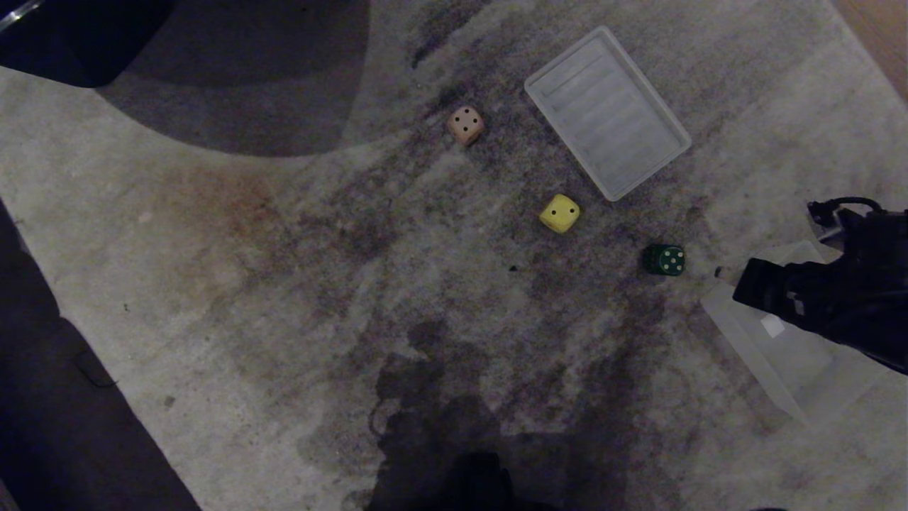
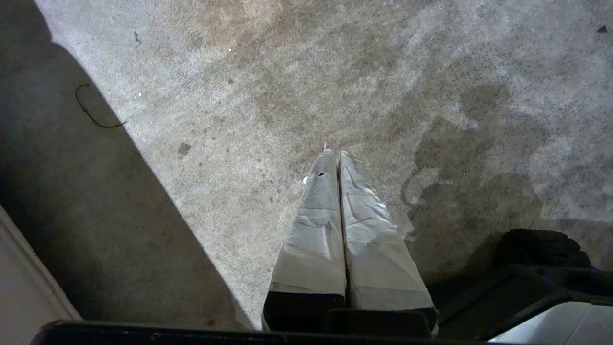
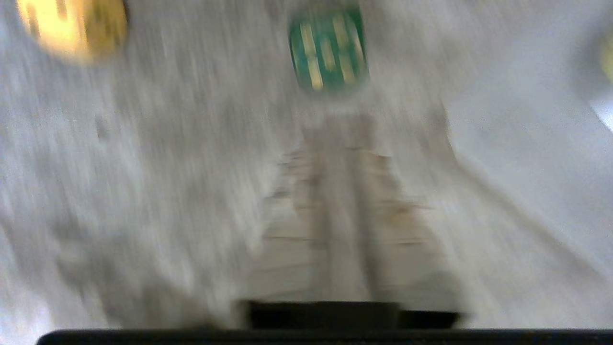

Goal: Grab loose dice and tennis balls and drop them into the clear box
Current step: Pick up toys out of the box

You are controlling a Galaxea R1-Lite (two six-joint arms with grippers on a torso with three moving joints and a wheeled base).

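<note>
Three dice lie on the grey carpet: a tan die [image 1: 465, 125] farthest away, a yellow die [image 1: 560, 213] in the middle, and a dark green die [image 1: 665, 260] nearest the right side. The clear box [image 1: 773, 348] stands at the right, partly covered by my black right arm [image 1: 816, 298]. In the blurred right wrist view my right gripper [image 3: 342, 143] points towards the green die [image 3: 328, 50], a short way short of it, with the yellow die [image 3: 72, 28] off to one side. My left gripper [image 2: 335, 152] hangs shut over bare carpet, holding nothing. No tennis balls show clearly.
The flat ribbed translucent lid [image 1: 608, 112] lies beyond the yellow die. A dark piece of furniture [image 1: 71, 35] fills the far left corner and dark floor [image 1: 42, 426] borders the carpet's left edge. My own shadow falls on the near carpet.
</note>
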